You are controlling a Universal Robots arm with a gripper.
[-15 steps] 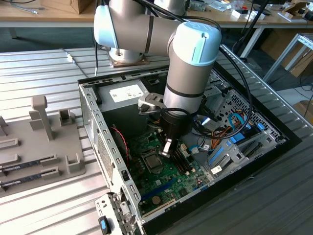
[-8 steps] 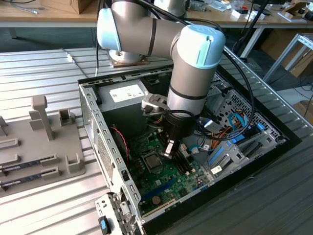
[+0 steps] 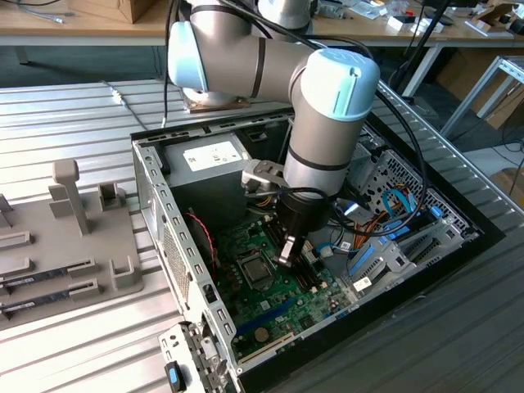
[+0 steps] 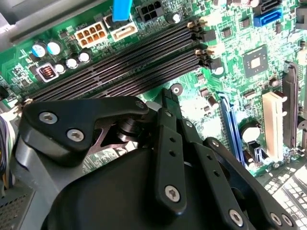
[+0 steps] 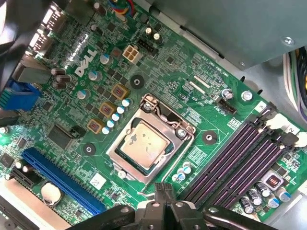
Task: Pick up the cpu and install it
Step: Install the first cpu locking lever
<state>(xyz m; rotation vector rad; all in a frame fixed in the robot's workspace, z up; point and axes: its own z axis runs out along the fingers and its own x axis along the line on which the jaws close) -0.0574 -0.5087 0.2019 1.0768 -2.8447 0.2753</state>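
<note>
Silvery cpu [image 5: 144,145] sits framed in the motherboard [image 5: 201,120] socket [image 5: 149,143]; gripper [image 5: 165,191] hovers just beside, fingertips pressed together, holding nothing.

1. An open computer case [image 3: 155,176] lies on its side on a table of metal slats [image 3: 65,115], in the middle of the exterior view.
2. A green board [image 3: 278,286] fills the floor of the case.
3. A grey power box [image 3: 209,155] sits in the upper left corner of the case.
4. Blue cables [image 3: 397,201] run along the right side of the case.
5. A grey tray [image 3: 57,246] lies at the left edge of the exterior view, with long dark memory sticks [image 3: 49,278] in it.
6. Four long dark empty slots [image 5: 240,158] lie side by side at the lower right of the first wrist view.
7. A long blue slot [image 5: 62,179] is at the lower left of that view.
</note>
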